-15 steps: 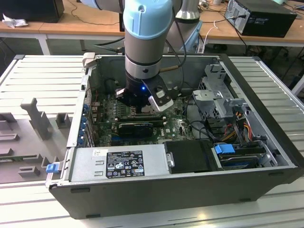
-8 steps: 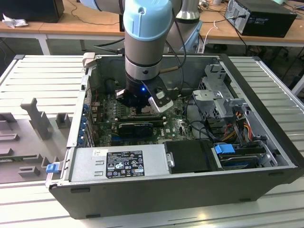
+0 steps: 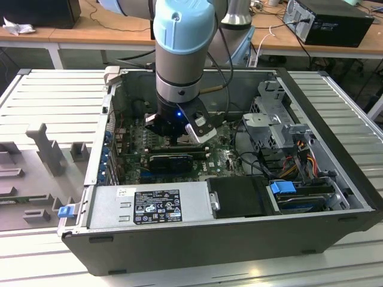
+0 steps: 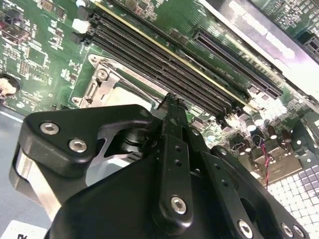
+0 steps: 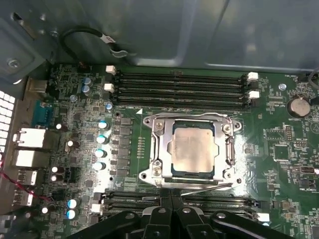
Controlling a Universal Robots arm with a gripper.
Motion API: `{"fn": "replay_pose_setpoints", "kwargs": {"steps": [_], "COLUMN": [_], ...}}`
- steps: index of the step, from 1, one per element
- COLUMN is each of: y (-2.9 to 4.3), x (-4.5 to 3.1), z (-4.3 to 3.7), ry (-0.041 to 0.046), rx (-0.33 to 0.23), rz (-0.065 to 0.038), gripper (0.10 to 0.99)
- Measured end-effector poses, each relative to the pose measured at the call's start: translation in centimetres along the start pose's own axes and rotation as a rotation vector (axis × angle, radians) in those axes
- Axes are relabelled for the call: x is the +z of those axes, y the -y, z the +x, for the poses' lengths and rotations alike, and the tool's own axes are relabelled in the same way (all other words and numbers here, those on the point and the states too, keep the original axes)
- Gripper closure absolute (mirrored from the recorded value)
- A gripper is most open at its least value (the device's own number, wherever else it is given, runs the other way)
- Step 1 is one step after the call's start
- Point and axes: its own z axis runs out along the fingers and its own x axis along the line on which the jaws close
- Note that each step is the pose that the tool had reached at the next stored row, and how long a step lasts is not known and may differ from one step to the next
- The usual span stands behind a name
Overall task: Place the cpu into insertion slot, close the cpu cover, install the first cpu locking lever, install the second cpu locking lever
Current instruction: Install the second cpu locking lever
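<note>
You have the arm reaching down into the open computer case (image 3: 335, 155), with the gripper (image 3: 179, 133) low over the green motherboard (image 5: 279, 129). In the first wrist view the cpu (image 5: 193, 150) already lies flat in the insertion slot (image 5: 172, 172), its pale face showing through the square window of the cpu cover (image 5: 158, 144), which is folded down around it.

The fingers (image 5: 171, 206) are brought together with no gap between the tips, and they grip nothing. Their tips sit just beside the cover's near edge, so the socket lies just off to one side of them.

Between tips and cover runs a thin silvery locking lever (image 5: 209, 187), its long axis lying along that near edge, crosswise to the fingers. It looks to be touching or nearly touching the tips, though you cannot tell which from this angle, nor whether it is latched.

The four long black memory slots (image 5: 179, 89) lie on the far side of the socket, well clear of the fingers. In the second wrist view the gripper body hides most of the socket; a corner of its metal frame (image 4: 99, 84) shows beside another bank of memory slots, on the near side by the fingers.
</note>
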Motion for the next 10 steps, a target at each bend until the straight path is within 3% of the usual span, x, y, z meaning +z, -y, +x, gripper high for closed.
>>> {"fn": "replay_pose_setpoints", "kwargs": {"steps": [1, 4, 8, 10], "y": [-0.01, 0.03, 0.25, 0.46], "x": [0.0, 0.14, 0.89, 1.19], "z": [0.32, 0.46, 0.52, 0.95], "ry": [0.0001, 0.0011, 0.0013, 0.0011], "rx": [0.0, 0.0, 0.0, 0.0], "rz": [-0.004, -0.028, -0.03, -0.03], "gripper": [0.98, 0.98, 0.98, 0.98]}}
